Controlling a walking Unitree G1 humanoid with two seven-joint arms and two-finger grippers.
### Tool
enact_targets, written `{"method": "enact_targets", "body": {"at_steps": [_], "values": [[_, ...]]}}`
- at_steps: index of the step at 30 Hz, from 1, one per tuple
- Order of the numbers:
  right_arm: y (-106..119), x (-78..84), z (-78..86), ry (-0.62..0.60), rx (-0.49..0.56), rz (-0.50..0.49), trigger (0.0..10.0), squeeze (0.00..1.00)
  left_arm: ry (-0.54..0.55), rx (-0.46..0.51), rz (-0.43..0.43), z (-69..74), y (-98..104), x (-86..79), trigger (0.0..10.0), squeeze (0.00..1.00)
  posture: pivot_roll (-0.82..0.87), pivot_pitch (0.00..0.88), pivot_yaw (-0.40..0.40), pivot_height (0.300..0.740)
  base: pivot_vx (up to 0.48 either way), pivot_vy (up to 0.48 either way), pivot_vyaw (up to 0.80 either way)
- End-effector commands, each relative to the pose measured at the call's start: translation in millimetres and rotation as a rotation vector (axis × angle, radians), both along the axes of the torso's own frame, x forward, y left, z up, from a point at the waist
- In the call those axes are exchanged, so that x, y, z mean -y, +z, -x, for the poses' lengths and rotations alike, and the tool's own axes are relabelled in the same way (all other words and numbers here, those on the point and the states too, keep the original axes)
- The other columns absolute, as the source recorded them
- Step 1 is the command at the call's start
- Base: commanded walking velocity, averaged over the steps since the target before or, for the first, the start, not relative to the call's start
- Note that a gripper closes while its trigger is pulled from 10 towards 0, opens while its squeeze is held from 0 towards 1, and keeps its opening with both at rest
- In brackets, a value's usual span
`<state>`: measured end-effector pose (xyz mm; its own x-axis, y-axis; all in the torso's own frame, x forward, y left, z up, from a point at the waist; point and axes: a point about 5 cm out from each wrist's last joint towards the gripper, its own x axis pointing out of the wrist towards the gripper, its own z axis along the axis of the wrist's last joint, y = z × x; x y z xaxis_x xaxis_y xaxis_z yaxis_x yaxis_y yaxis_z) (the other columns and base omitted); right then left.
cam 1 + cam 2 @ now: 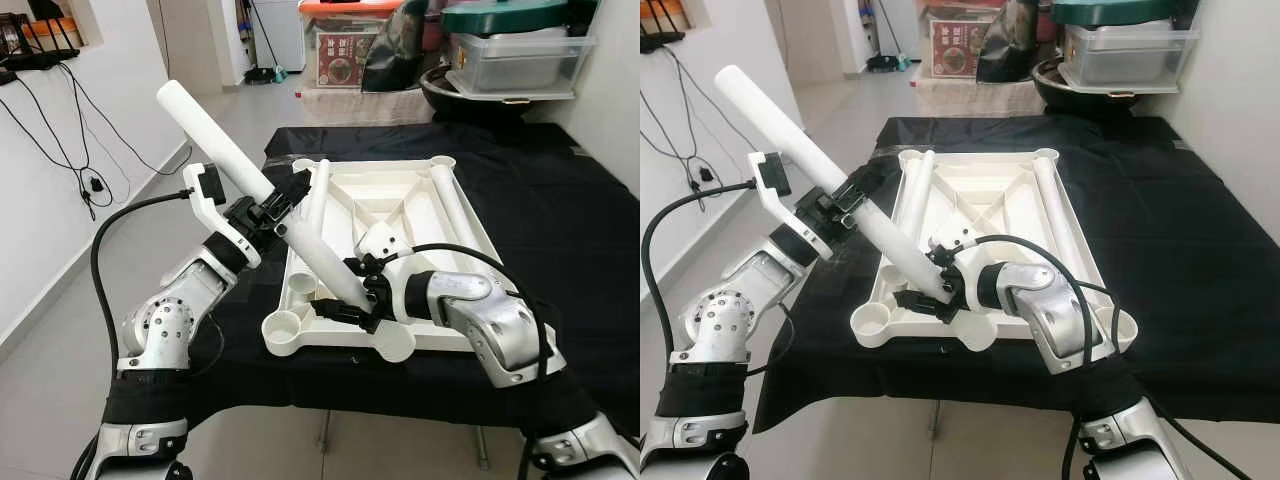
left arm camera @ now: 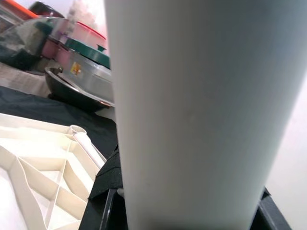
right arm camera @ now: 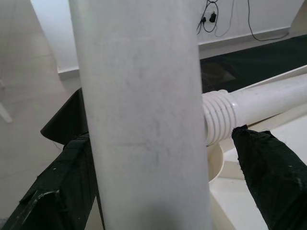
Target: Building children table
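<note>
Hollow white plastic leg (image 1: 262,190): judged light and rigid, with a smooth, slick surface likely to twist or slide in a 2-finger hold. Best gripped on the plain shaft, away from the threaded end. A 2-point hold, mid-shaft plus low shaft, suits aiming the tip at a socket.

Held slantwise above the near-left part of the tabletop (image 1: 470,215), upper end out over the floor on the left, lower end down near the front edge. Left gripper (image 1: 272,210) clamped around the mid-shaft; left wrist view shows black fingers (image 2: 108,191) pressed against the tube on both sides. Right gripper (image 1: 362,295) open around the lower shaft; right wrist view shows black pads (image 3: 67,177) flanking the tube.

Tabletop: white moulded plastic, lying upside down on a table under a black cloth (image 1: 560,220), ribbed underside up with diagonal stiffeners. Round socket cups at the corners: near-left socket (image 1: 283,331) open and unfilled, the held leg's lower end just below the right gripper. Judged stiff, light enough to skid on the cloth if pushed sideways.

2 more legs lying in the tray: 1 along the left rim (image 1: 318,195), 1 along the right rim (image 1: 455,215). Ridged screw thread (image 3: 218,117) visible on a lying leg's end in the right wrist view, so a screw-in fit seems likely.

Held leg not yet seated.
</note>
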<state>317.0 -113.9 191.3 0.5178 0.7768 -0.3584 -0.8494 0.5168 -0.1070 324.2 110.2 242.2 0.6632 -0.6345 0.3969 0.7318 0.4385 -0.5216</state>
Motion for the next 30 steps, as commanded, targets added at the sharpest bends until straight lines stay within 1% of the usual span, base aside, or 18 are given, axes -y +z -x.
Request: {"method": "enact_targets", "body": {"at_steps": [1,2,3,4,5,10,21,22,23,24,25,28,30], "values": [[-3,-7.6,5.1,0.054,0.001,0.008,0.0,0.34,-0.019,0.046,0.0,1.1,8,3.6,10.0,0.0,-0.1,0.0,0.059,0.74,0.0,0.0,0.0],[-2,-7.8,6.4,0.064,0.002,0.007,0.0,0.34,-0.018,0.043,0.0,0.6,7,3.6,10.0,0.0,-0.1,0.0,0.06,0.74,0.0,0.0,0.0],[-2,-8.2,8.0,0.077,0.004,0.007,0.0,0.22,-0.018,0.04,-0.001,0.3,7,3.7,10.0,0.0,-0.1,0.0,0.06,0.74,0.0,0.0,0.0],[-1,-9.3,11.4,0.107,0.009,0.005,0.0,0.0,-0.018,0.039,-0.002,-0.1,7,3.8,10.0,0.0,-0.1,0.0,0.06,0.74,0.0,0.0,0.0],[-1,-9.3,11.4,0.107,0.009,0.005,0.0,0.0,-0.018,0.039,-0.002,-0.1,7,3.8,10.0,0.0,-0.1,0.0,0.06,0.74,0.0,0.0,0.0],[4,-12.2,20.8,0.191,0.034,-0.013,0.0,0.0,-0.018,0.034,-0.011,-1.7,5,4.3,10.0,0.0,-0.1,0.0,0.061,0.74,0.0,0.0,0.0],[6,-11.7,23.9,0.21,0.043,-0.022,0.0,0.0,-0.025,0.039,-0.011,-3.2,5,4.3,10.0,0.0,-0.11,0.0,0.064,0.74,0.0,0.0,0.0],[6,-11.6,24.0,0.209,0.042,-0.022,0.0,0.0,-0.03,0.048,-0.01,-2.8,6,4.6,10.0,0.07,-0.11,0.0,0.064,0.74,0.0,0.0,0.0],[6,-11.4,24.2,0.209,0.042,-0.022,0.0,0.0,-0.033,0.06,-0.013,-1.9,7,5.1,10.0,0.9,-0.11,0.0,0.064,0.74,0.0,0.0,0.0],[6,-11.4,24.2,0.209,0.042,-0.022,0.0,0.0,-0.033,0.06,-0.013,-1.9,7,5.1,10.0,0.9,-0.11,0.0,0.064,0.74,0.0,0.0,0.0],[6,-11.2,24.5,0.209,0.042,-0.024,0.0,0.0,-0.049,0.079,-0.013,0.0,9,6.2,10.0,1.0,-0.11,0.0,0.064,0.74,0.0,0.0,0.0],[6,-10.5,24.9,0.207,0.044,-0.03,0.0,0.0,-0.088,0.141,-0.039,7.1,14,8.6,10.0,1.0,-0.11,0.0,0.064,0.74,0.0,0.0,0.0],[6,-9.7,24.7,0.203,0.045,-0.033,0.0,0.0,-0.102,0.156,-0.038,9.5,15,7.8,10.0,1.0,-0.1,0.0,0.064,0.74,0.0,0.0,0.0]]}}
